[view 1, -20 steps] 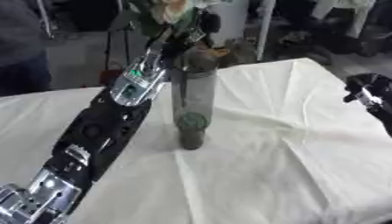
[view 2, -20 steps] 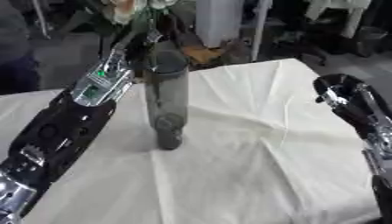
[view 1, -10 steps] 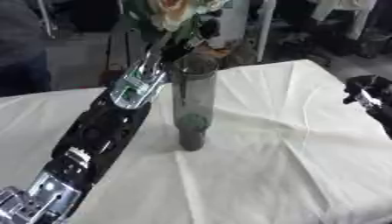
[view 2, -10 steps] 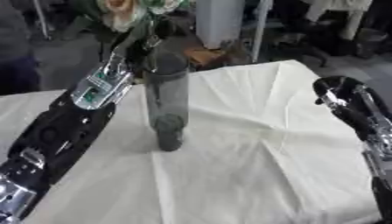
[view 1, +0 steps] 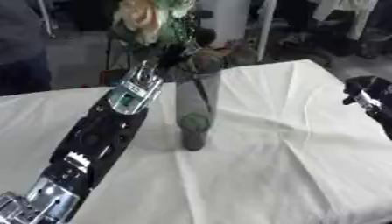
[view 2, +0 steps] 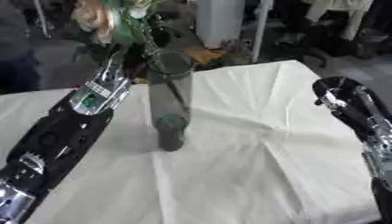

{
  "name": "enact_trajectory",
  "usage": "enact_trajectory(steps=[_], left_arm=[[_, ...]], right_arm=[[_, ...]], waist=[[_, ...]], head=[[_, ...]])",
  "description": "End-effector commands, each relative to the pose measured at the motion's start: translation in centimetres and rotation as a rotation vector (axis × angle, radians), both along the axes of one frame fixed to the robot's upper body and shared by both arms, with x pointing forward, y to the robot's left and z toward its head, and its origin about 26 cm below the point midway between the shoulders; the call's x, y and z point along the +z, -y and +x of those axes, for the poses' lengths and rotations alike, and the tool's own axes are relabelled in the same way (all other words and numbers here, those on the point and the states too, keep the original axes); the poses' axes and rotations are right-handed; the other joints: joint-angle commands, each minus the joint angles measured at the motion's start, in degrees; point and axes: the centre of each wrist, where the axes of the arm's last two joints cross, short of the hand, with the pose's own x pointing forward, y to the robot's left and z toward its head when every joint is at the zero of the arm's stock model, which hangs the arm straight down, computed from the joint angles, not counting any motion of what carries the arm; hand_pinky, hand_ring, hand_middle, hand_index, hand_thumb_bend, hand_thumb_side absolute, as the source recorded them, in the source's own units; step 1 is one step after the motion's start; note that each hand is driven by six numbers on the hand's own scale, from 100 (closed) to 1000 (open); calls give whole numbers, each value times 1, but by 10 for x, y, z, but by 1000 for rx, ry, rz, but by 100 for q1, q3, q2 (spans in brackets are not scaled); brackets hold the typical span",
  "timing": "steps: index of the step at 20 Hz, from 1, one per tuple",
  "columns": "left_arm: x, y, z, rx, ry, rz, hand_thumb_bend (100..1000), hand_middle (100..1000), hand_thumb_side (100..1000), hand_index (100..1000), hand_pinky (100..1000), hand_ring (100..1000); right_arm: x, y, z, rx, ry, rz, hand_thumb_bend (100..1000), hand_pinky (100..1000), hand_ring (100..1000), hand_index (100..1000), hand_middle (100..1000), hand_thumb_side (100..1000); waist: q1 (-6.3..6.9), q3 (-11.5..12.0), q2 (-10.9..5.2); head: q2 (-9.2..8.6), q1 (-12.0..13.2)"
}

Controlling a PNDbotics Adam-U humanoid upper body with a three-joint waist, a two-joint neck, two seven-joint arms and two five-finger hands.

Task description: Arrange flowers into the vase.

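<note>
A tall, clear glass vase (view 2: 170, 105) stands upright near the middle of a table covered with a creased white cloth (view 1: 291, 144). The vase has a dark, thick base and an open round mouth.

The left arm reaches in from the lower left and rises along the vase's left side. Its left hand (view 1: 157, 59) is up at the level of the vase rim, just beside the mouth, and holds a bunch of flowers (view 1: 149, 17) with a pale peach bloom and green leaves. The blooms sit above and a little left of the vase opening; dark stems run down toward the rim, and at least one has entered the mouth. The fingers are hidden among stems and leaves, so their posture cannot be told.

The right hand (view 2: 337, 94) shows at the right edge, well apart from the vase, above the cloth, with its fingers curled and holding nothing.
</note>
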Motion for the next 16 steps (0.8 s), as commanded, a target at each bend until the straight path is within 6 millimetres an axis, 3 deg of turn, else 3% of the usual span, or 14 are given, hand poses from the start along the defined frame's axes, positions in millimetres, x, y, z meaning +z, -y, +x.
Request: enact_trajectory(steps=[1,6,16], left_arm=[[7,-4,2,18,19,9,1000,849,726,844,908,734],[13,-7,3,41,45,30,1000,849,706,844,907,738],[44,-22,5,235,246,237,1000,836,663,852,895,746]], right_arm=[[15,4,3,-4,35,-20,486,631,506,709,550,566],[15,4,3,-4,35,-19,487,631,506,709,549,566],[14,5,3,-6,31,-21,489,631,504,708,546,566]], waist=[[-32,0,-45],[-27,-11,-51],[-23,-12,-72]], head=[[-43,-12],[-47,-15],[-34,-35]])
